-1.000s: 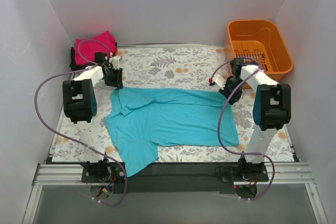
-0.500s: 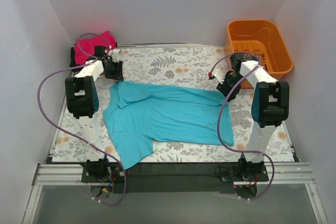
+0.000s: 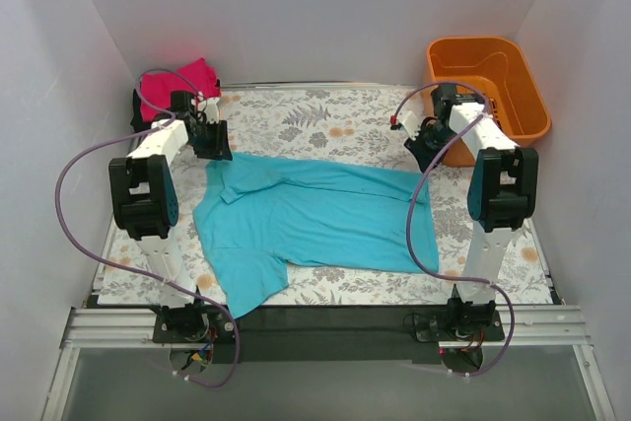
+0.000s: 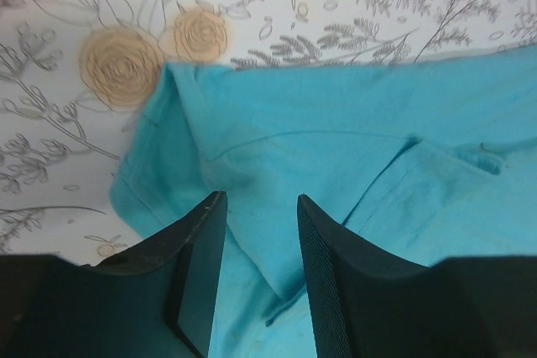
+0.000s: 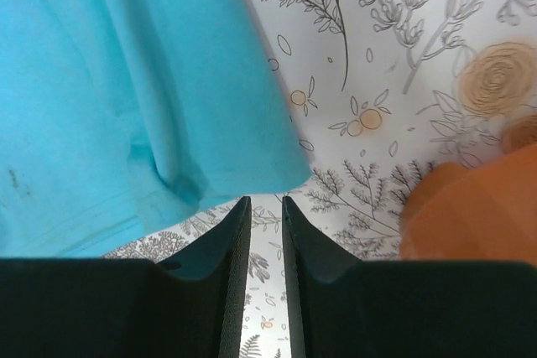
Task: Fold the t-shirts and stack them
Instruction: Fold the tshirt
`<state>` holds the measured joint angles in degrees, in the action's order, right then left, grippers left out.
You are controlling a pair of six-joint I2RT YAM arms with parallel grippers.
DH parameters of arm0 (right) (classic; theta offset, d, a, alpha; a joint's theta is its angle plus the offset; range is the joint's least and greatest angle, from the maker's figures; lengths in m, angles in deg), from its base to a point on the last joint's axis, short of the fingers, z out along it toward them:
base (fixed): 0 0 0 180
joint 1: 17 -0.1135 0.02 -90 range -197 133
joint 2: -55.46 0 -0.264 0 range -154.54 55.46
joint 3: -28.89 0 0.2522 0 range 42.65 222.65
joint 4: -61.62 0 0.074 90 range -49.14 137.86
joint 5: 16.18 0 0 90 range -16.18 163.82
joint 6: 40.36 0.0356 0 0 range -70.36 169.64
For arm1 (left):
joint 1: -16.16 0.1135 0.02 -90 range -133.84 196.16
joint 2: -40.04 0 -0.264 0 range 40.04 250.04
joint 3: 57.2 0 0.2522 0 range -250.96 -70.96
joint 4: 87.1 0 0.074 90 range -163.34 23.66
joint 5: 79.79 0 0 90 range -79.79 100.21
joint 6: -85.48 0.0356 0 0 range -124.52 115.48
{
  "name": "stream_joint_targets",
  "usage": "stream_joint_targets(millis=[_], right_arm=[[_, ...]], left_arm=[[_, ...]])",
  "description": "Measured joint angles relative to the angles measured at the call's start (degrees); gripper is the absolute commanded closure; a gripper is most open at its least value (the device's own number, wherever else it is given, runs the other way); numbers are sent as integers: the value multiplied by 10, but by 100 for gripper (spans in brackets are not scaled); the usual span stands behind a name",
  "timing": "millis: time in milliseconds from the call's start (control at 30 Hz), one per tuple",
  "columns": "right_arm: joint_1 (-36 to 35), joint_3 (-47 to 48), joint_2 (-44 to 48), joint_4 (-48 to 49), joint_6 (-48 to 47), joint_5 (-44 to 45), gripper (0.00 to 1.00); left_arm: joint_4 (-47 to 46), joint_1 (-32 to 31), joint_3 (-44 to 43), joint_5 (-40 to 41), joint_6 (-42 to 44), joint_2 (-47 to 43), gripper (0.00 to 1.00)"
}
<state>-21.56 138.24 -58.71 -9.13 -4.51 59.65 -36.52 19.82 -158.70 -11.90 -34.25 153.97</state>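
Note:
The teal t-shirt (image 3: 315, 214) lies spread flat on the floral table, collar to the left. My left gripper (image 3: 215, 145) is open just above the shirt's far left shoulder, with cloth (image 4: 336, 140) under the gap between its jaws (image 4: 260, 199). My right gripper (image 3: 419, 145) stands at the far right hem, jaws (image 5: 266, 199) a narrow gap apart, with bare table between them and the teal hem (image 5: 126, 81) just beyond the tips. A folded magenta-pink shirt (image 3: 177, 81) lies on a black one (image 3: 138, 110) at the far left corner. No orange shirt shows.
The orange plastic basket (image 3: 532, 115) stands at the far right corner, close beside my right gripper; it shows as an orange blur (image 5: 478, 215) in the right wrist view. White walls close in the table on three sides. A teal sleeve (image 3: 246, 288) reaches the near table edge.
The teal shirt slid toward the far side of the table. Both grippers then moved up off its far edge, the right one also further back, and the cloth now lies free.

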Motion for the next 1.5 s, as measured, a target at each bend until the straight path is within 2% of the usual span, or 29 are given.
stream_joint_targets(millis=[233, 700, 867, 1133, 1500], right_arm=[[-6, -2, -56, 23, 22, 31, 76], [-18, -8, -82, 49, 39, 70, 79], [-21, -9, -82, 51, 41, 80, 79], [-22, -9, -82, 56, 43, 93, 79], [-22, -10, -82, 65, 42, 115, 79]], left_arm=[[8, 0, 29, 8, -19, 2, 62], [6, 0, 42, 37, -27, 14, 63], [6, 0, 50, 37, -31, 21, 73], [4, 0, 50, 37, -40, 29, 100], [9, 9, 48, 72, -14, 29, 100]])
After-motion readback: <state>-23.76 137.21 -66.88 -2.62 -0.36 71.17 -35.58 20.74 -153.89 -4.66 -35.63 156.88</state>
